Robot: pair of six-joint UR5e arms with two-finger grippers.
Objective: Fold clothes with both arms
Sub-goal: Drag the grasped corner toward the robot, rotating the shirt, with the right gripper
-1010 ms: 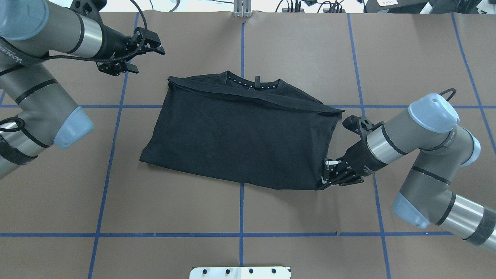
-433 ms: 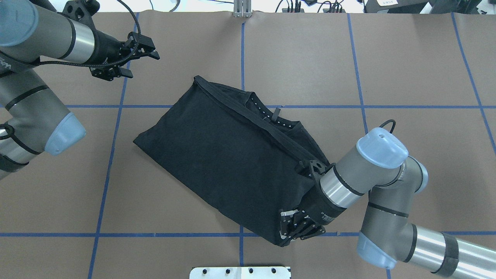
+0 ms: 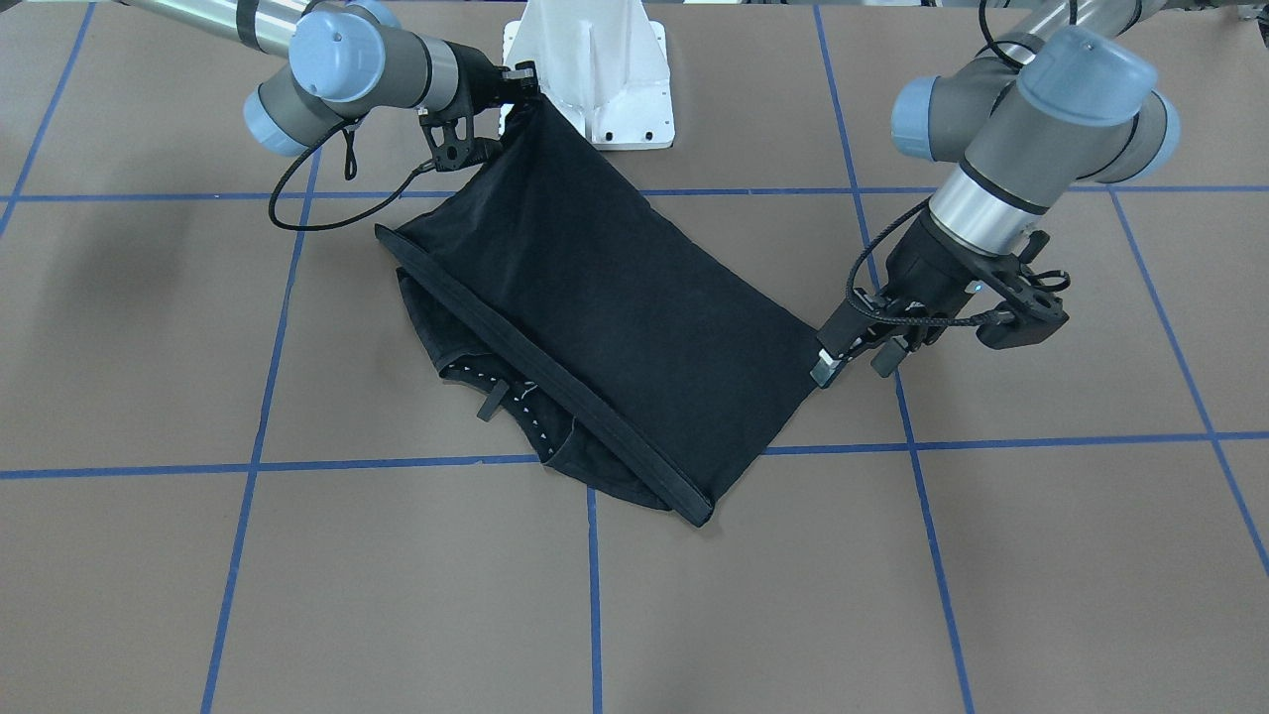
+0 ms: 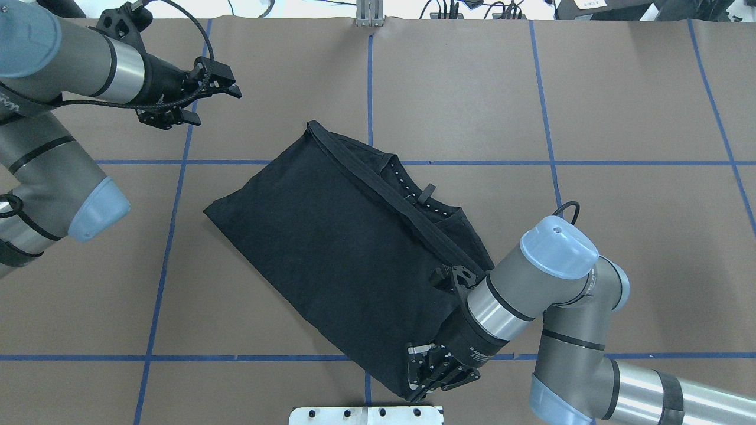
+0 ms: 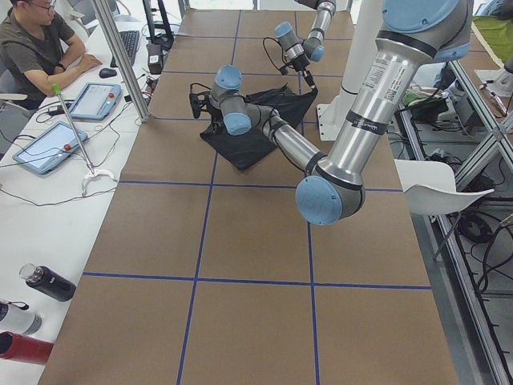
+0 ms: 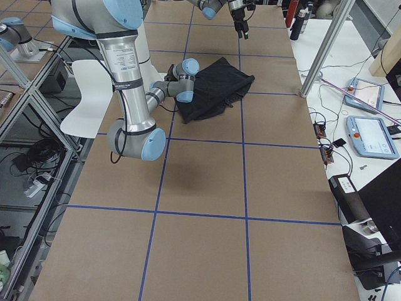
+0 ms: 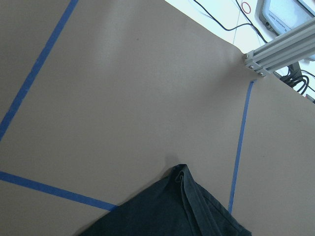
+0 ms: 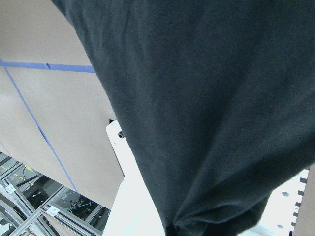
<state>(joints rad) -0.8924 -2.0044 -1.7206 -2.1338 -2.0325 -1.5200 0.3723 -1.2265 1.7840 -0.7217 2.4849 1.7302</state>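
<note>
The black T-shirt (image 4: 331,242) lies folded and slanted across the brown table, collar (image 4: 413,189) peeking out on its far side. My right gripper (image 4: 422,378) is shut on the shirt's near right corner, lifted beside the white base; the front view shows that gripper (image 3: 516,84) with cloth hanging from it. Black fabric (image 8: 211,98) fills the right wrist view. My left gripper (image 4: 215,106) hovers open and empty beyond the shirt's left end; in the front view this gripper (image 3: 853,362) sits just off the shirt's (image 3: 615,307) corner. The left wrist view shows only a shirt corner (image 7: 182,211).
The white pedestal base (image 3: 595,59) stands at the table's near edge, its plate (image 4: 366,415) right by my right gripper. Blue tape lines (image 4: 366,88) grid the table. A person (image 5: 36,48) sits at a side desk with tablets (image 5: 48,144) and bottles (image 5: 48,282).
My right gripper has dragged the shirt's corner toward the robot's base, swinging the shirt from level to diagonal. The left gripper drifted slightly left and stayed open.
</note>
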